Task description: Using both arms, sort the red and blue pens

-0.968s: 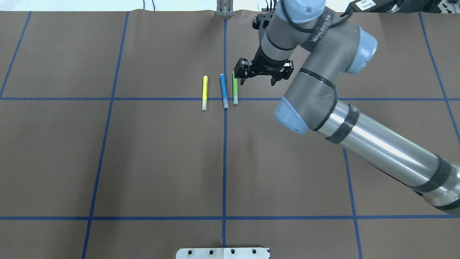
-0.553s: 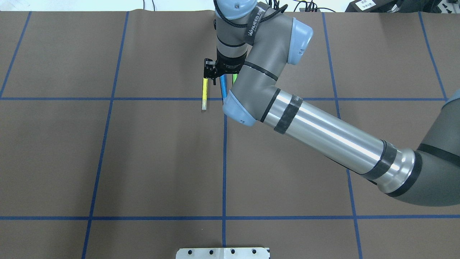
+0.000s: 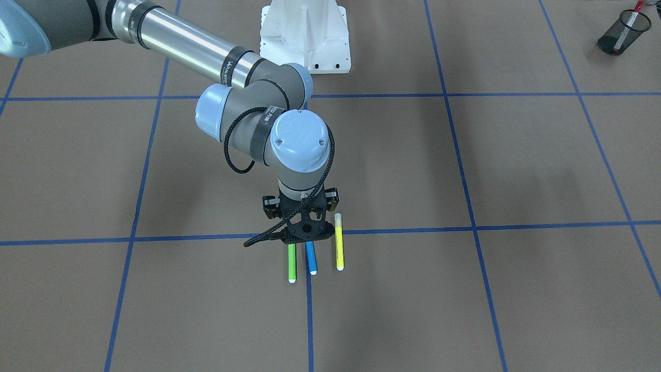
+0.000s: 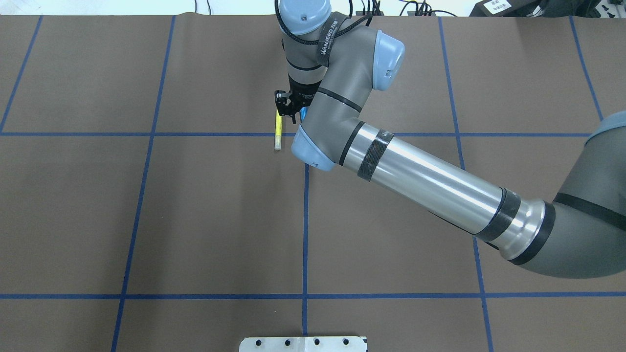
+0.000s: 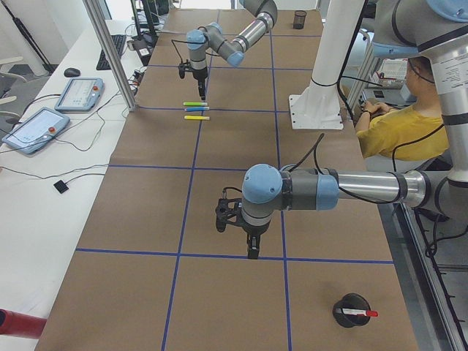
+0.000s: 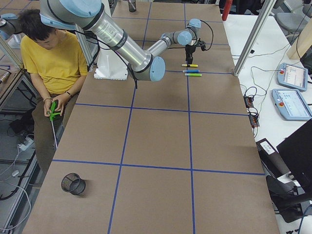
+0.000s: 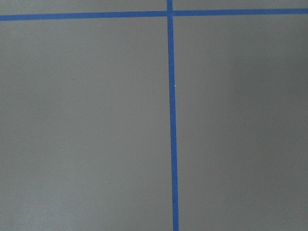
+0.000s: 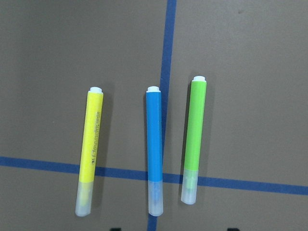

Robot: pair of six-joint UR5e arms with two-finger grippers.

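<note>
- Brown paper-covered table (image 4: 73,220), gridded with blue tape lines (image 4: 146,220), spreads in wide squares to the left of the pens and in front of them. Its far edge runs close behind them.
- Three pens lie side by side, parallel and apart, across one tape line: a yellow marker (image 8: 91,149), a blue-barrelled pen with a clear cap (image 8: 154,144) along the centre line, and a green marker (image 8: 194,130).
- The black right gripper (image 3: 307,235) hangs just above the blue pen, jaws spread wide, grasping nothing.
- The grey-and-silver right arm (image 4: 430,181) slants in from the overhead view's right edge, elbow bent, wrist pointing straight down.
- The left gripper (image 5: 251,247) points down near a tape line; whether it is spread or closed cannot be told. The left arm (image 5: 351,190) holds its forearm level.
- A white-barrelled, red-capped pen (image 5: 360,313) rests in a black mesh cup (image 5: 344,301) near the table's left end, well apart from the row.
</note>
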